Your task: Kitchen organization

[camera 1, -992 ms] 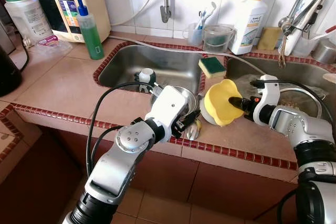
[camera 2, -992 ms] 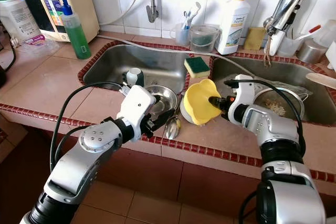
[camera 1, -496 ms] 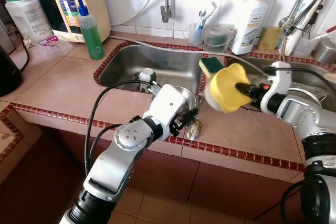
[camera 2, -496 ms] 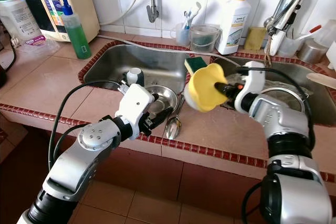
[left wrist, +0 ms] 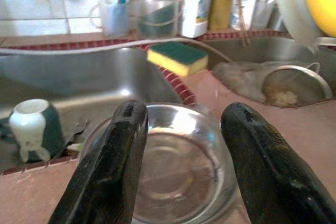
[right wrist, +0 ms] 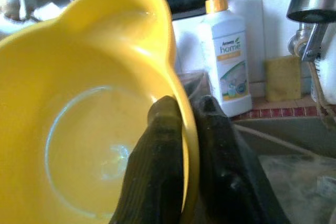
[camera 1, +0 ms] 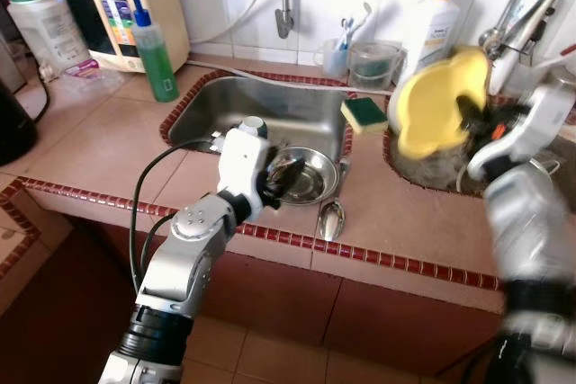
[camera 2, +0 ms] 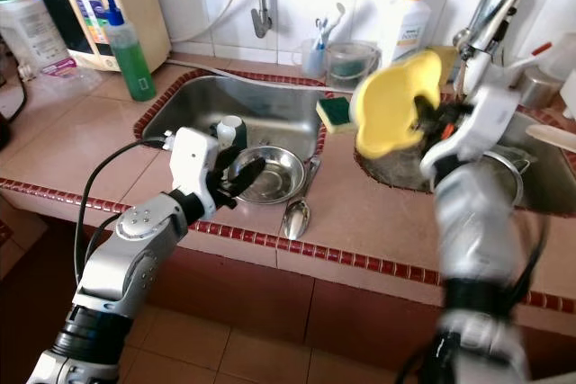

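Yellow bowl (camera 1: 438,101): held in the air above the right-hand sink basin (camera 1: 450,164), tipped on edge, its hollow facing the robot. The right pincer (right wrist: 184,129) is clamped on the bowl's rim, one finger inside and one outside. The right arm is blurred in both eye views.

Nearest the robot, on the tiled table (camera 1: 117,146), a metal spoon (camera 1: 331,218) lies just by the red-tiled front edge. Beside it the left pincer (left wrist: 181,145) hovers over a steel bowl (camera 1: 306,177), fingers spread apart and holding nothing; the steel bowl sits at the front rim of the left sink basin (camera 1: 270,110). A small white-and-green cup (left wrist: 31,129) stands in that basin.

Further back, a green-and-yellow sponge (camera 1: 364,114) rests on the divider between the basins. A strainer (left wrist: 294,85) with food scraps lies in the right basin.

At the rear wall: a green soap bottle (camera 1: 155,56), a clear plastic tub (camera 1: 371,64), a white detergent bottle (right wrist: 226,72), and the tap (right wrist: 312,3).
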Robot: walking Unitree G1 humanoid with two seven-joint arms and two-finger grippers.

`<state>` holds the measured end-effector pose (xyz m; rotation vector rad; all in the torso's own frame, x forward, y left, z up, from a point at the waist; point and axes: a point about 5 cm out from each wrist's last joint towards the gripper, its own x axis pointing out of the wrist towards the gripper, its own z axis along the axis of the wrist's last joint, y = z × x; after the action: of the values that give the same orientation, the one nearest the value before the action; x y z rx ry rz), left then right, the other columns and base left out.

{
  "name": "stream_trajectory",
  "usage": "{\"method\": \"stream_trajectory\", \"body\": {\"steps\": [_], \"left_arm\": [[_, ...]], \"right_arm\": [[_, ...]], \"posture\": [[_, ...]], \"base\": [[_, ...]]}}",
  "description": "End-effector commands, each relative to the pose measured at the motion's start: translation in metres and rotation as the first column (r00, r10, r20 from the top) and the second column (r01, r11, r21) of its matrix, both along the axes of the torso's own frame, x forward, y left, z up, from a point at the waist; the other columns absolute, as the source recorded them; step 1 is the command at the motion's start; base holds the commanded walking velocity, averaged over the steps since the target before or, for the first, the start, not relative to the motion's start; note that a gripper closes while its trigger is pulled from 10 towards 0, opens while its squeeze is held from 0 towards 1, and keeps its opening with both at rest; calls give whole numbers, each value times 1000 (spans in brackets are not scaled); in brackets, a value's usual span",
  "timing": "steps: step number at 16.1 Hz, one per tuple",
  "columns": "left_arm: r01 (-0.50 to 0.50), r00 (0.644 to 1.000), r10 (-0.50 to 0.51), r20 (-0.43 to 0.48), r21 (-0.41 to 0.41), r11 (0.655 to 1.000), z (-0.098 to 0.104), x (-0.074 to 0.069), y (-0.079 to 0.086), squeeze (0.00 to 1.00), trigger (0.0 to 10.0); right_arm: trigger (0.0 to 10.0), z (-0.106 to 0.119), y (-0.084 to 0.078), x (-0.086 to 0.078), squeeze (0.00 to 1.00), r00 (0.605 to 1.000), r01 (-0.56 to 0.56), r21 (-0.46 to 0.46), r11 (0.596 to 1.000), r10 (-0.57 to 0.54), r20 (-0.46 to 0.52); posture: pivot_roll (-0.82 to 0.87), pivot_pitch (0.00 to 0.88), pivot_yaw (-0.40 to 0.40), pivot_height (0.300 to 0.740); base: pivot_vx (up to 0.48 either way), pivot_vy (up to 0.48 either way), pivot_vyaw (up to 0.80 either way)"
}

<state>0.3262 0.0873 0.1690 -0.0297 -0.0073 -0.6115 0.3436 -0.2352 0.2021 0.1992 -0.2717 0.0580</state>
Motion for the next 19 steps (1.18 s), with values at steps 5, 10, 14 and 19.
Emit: {"method": "stream_trajectory", "body": {"steps": [5, 10, 14, 19], "left_arm": [[-33, 993, 37, 110, -42, 999, 9, 9, 11, 0, 10000], [-110, 985, 120, 123, -88, 990, 0, 6, 17, 0, 10000], [-203, 972, 214, 96, -116, 972, -8, 7, 24, 0, 10000], [-217, 971, 225, 80, -89, 972, -23, 5, 25, 0, 10000]], "right_arm": [[10000, -9, 42, -47, 0, 966, 200, -144, 969, -170, 197], [10000, -24, 66, -60, 0, 961, 236, -214, 948, -195, 195], [10000, -26, 72, -57, 0, 962, 235, -253, 939, -188, 197], [10000, -30, 76, -58, 0, 963, 240, -256, 937, -197, 182]], "posture": [[-221, 38, 94, 740], [-218, 5, 80, 740], [-211, 3, 84, 740], [-214, 3, 86, 740]], "base": [[0, 0, 0], [0, 0, 0], [0, 0, 0], [0, 0, 0]]}}
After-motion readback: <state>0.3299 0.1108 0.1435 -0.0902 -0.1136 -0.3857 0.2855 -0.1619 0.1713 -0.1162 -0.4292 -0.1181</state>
